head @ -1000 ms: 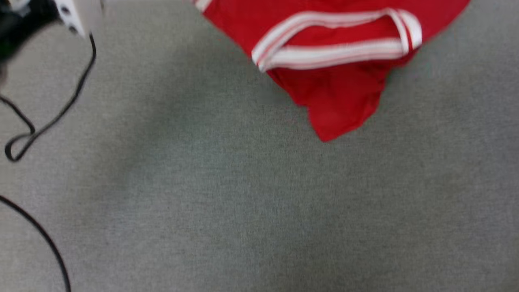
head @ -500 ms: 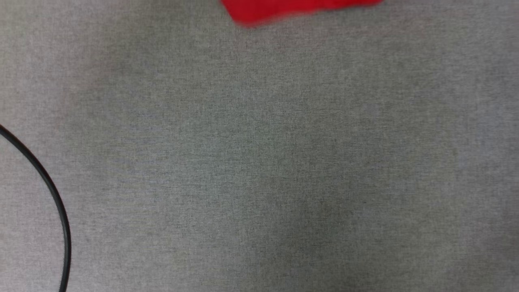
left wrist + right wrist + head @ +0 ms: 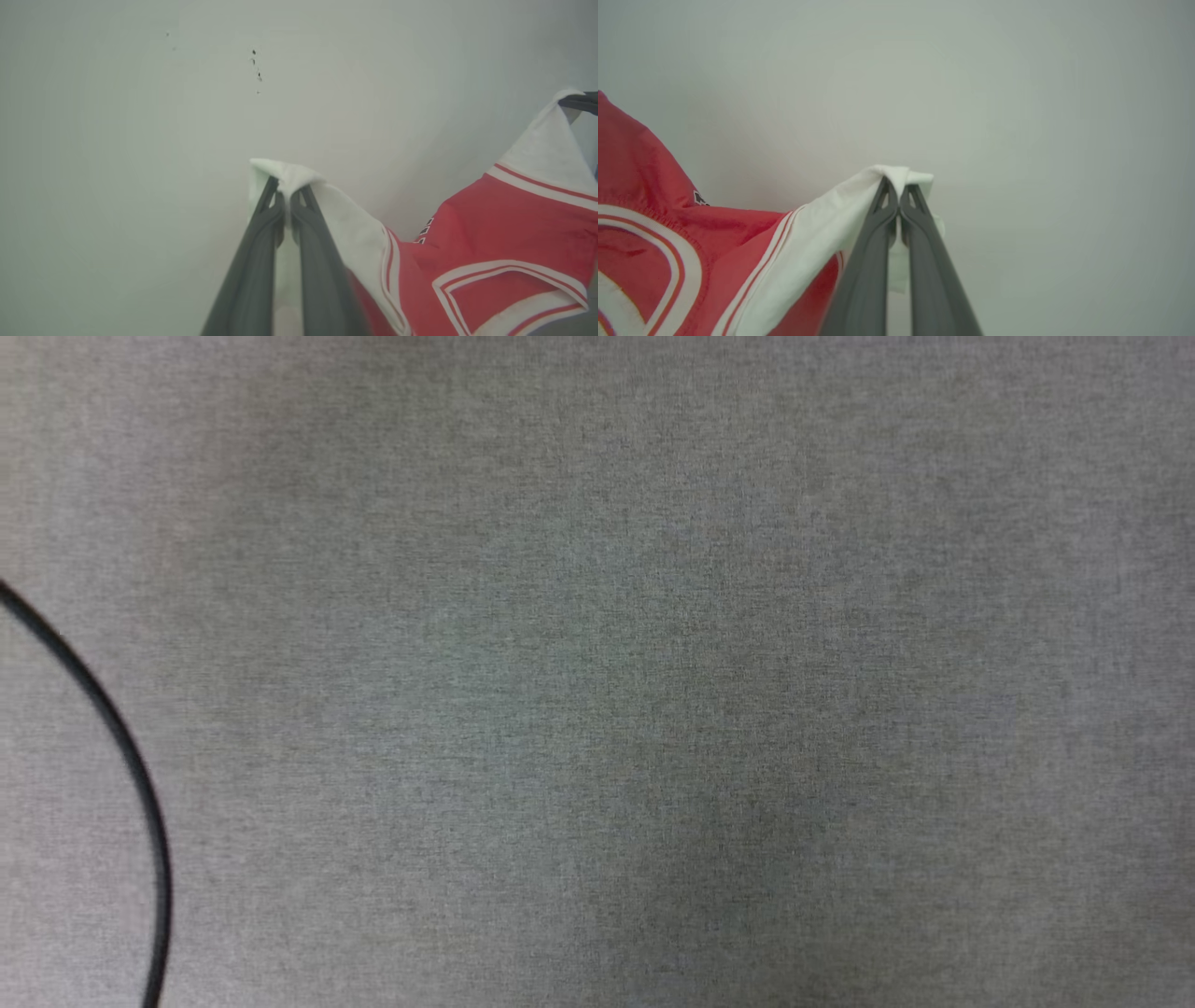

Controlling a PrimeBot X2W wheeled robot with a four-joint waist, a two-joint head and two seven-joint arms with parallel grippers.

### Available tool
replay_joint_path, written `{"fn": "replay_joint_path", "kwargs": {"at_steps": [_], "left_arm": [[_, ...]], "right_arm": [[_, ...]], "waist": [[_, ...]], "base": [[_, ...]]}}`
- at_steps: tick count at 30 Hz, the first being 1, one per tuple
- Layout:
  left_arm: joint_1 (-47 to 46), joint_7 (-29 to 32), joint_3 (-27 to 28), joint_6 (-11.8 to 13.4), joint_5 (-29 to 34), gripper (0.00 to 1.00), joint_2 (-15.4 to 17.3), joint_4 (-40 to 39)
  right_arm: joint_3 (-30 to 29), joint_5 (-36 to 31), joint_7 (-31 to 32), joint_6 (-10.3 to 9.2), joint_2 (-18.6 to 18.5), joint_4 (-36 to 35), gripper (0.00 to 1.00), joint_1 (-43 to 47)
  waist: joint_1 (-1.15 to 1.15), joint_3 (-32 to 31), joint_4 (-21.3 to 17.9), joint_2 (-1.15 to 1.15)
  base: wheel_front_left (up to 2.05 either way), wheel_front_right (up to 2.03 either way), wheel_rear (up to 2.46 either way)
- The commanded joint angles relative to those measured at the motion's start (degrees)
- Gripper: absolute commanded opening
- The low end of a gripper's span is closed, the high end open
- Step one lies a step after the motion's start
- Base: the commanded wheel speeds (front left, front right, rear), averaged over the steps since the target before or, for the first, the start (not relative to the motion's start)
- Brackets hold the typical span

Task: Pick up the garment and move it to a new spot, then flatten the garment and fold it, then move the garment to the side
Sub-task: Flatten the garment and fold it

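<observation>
The garment [image 3: 504,242], a red T-shirt with white sleeves and striped trim, hangs in the air between my two grippers. In the left wrist view my left gripper [image 3: 286,190] is shut on the tip of one white sleeve, and the shirt drapes off to the right. There the other white sleeve rises to my right gripper's dark fingertips [image 3: 579,102] at the right edge. In the right wrist view my right gripper [image 3: 899,189] is shut on the garment's [image 3: 654,233] white sleeve, with the red body sagging to the left.
The head view looks down on a grey cloth surface [image 3: 653,663]. A black cable [image 3: 131,775] curves along its left edge. Behind the grippers in both wrist views is a pale plain wall [image 3: 140,140] with a few small dark marks [image 3: 255,70] in the left one.
The garment has slid up and out of the head view over the last second; a black cable stays at the left, and the pale forearm and looped cable seen a second ago are gone.
</observation>
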Motion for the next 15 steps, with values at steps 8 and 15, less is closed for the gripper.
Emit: {"fn": "replay_joint_path", "kwargs": {"at_steps": [8, 15], "left_arm": [[14.2, -4.6, -5.3, -0.2, -4.3, 0.00, 2.4, 1.4], [31.1, -10.3, -7.4, 0.2, -7.5, 0.00, 4.8, -0.2]], "right_arm": [[6.9, 4.8, -6.1, -0.04, 0.1, 2.9, 0.00, 13.2], [12.4, 10.1, -11.9, -0.04, 1.1, 3.6, 0.00, 26.9]], "waist": [[-0.01, -4.1, -0.5, 0.00], [-0.01, -9.6, -1.5, 0.00]], "base": [[0.00, 0.00, 0.00], [0.00, 0.00, 0.00]]}}
